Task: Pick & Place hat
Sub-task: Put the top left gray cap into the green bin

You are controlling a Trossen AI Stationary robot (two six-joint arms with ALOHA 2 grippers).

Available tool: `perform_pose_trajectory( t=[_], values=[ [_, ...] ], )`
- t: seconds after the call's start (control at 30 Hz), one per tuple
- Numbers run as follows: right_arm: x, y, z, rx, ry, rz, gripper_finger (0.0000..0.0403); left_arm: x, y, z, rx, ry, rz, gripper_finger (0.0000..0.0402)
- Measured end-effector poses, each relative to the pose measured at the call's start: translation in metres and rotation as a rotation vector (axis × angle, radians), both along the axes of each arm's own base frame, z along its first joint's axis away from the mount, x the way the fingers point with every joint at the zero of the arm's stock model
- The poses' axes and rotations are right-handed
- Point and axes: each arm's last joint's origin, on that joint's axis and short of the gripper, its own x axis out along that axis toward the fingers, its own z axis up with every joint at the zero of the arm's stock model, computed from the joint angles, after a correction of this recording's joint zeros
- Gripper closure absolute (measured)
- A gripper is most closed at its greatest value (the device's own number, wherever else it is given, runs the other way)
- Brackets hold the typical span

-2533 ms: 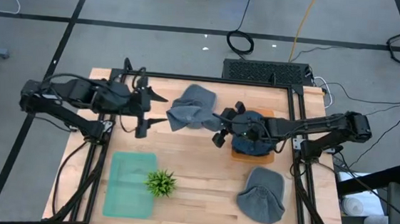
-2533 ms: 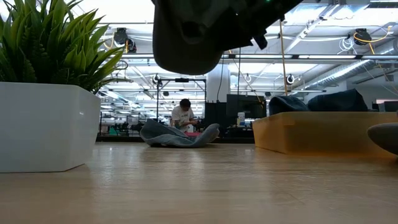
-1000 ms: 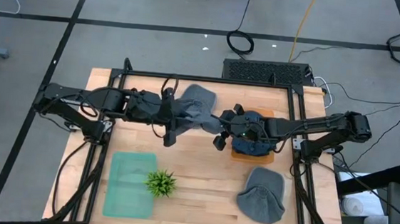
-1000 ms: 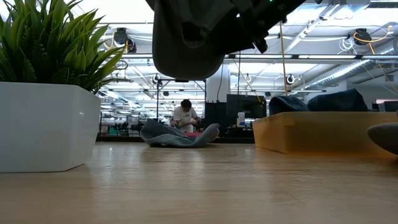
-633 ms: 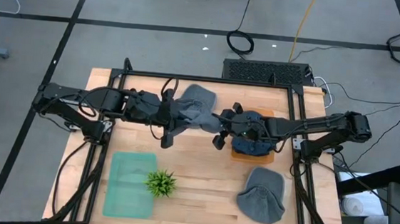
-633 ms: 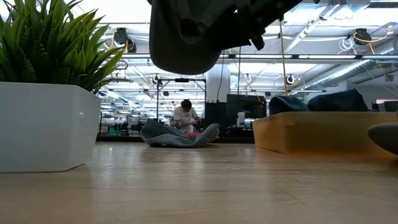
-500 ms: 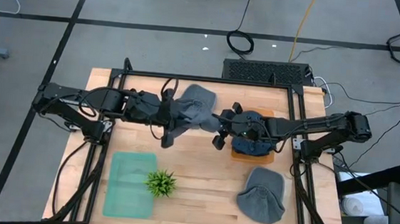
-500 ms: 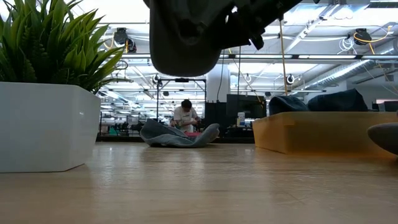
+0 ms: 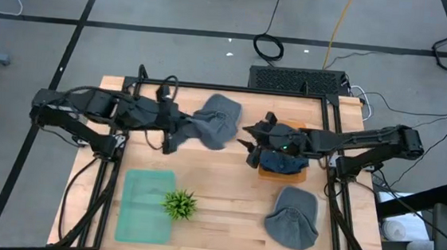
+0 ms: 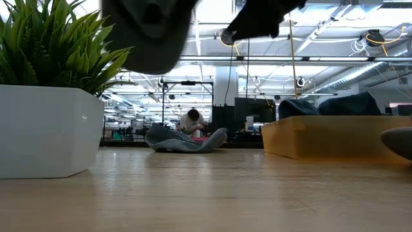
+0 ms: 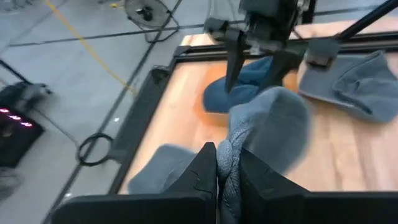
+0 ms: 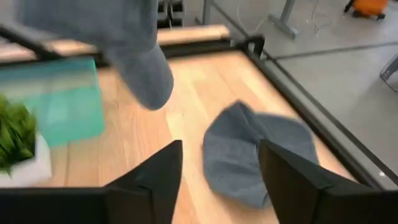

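Note:
My left gripper (image 9: 180,133) is shut on a grey hat (image 9: 205,131) and holds it in the air over the table's far middle; the low view shows this hat (image 10: 151,32) high above the wood. Behind it a second grey hat (image 9: 225,107) lies flat on the table. My right gripper (image 9: 248,136) stands open just right of the held hat, touching nothing. In the right wrist view its fingers stand apart (image 12: 221,147), and the held hat (image 12: 134,59) hangs beyond them. A dark blue hat (image 9: 284,152) lies in an orange tray (image 9: 282,173). My left gripper pinches a bunched fold of the grey hat (image 11: 229,157) between its two fingers. The fingers come about level from the table's left. The rest of the hat (image 11: 273,124) bulges out beyond the fingertips, and the hat hangs clear of the table.
A third grey hat (image 9: 292,218) lies near the front right. A teal tray (image 9: 145,207) sits at the front left with a small potted plant (image 9: 179,204) beside it. Dark frame rails (image 9: 234,88) run around the table. Bare wood (image 9: 227,181) lies in the middle.
My right gripper has opened, let go of the grey hat and drawn back toward the table's right. My left gripper, shut on the hat, has moved toward the table's left edge, carrying the hat along in the air.

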Motion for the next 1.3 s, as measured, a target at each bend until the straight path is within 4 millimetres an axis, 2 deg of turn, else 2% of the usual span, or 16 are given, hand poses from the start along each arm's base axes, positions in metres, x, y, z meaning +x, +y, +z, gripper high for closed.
perform_pose_trajectory(
  t=[0.23, 0.43, 0.57, 1.0, 1.13, 1.3],
  values=[
    [-0.023, -0.002, 0.033, -0.063, -0.131, 0.024, 0.0172, -0.028, 0.000, 0.006, 0.047, 0.038, 0.055, 0.0380],
    [-0.027, -0.005, 0.054, -0.274, -0.227, 0.066, 0.0165, -0.042, -0.007, 0.004, 0.118, 0.076, 0.125, 0.0380],
    [-0.026, -0.006, 0.063, -0.338, -0.306, 0.065, 0.0165, -0.049, -0.016, 0.003, 0.197, 0.085, 0.171, 0.0380],
    [-0.026, -0.006, 0.066, -0.354, -0.330, 0.063, 0.0165, -0.067, -0.060, -0.014, 0.187, 0.100, 0.144, 0.0380],
    [-0.026, -0.006, 0.066, -0.355, -0.330, 0.063, 0.0165, -0.070, -0.072, -0.019, 0.137, 0.093, 0.130, 0.0380],
    [-0.026, -0.006, 0.066, -0.362, -0.327, 0.065, 0.0165, -0.085, -0.084, -0.023, 0.060, 0.087, 0.129, 0.0380]
  ],
)
